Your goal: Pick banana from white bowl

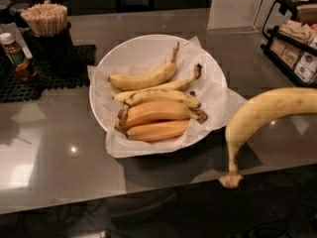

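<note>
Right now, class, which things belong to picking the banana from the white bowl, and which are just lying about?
Job: banana, outside the bowl to its right; white bowl; gripper, out of view.
Lying about: five smaller bananas in the bowl; sauce bottle; wooden stirrers; black mat; packet rack.
</note>
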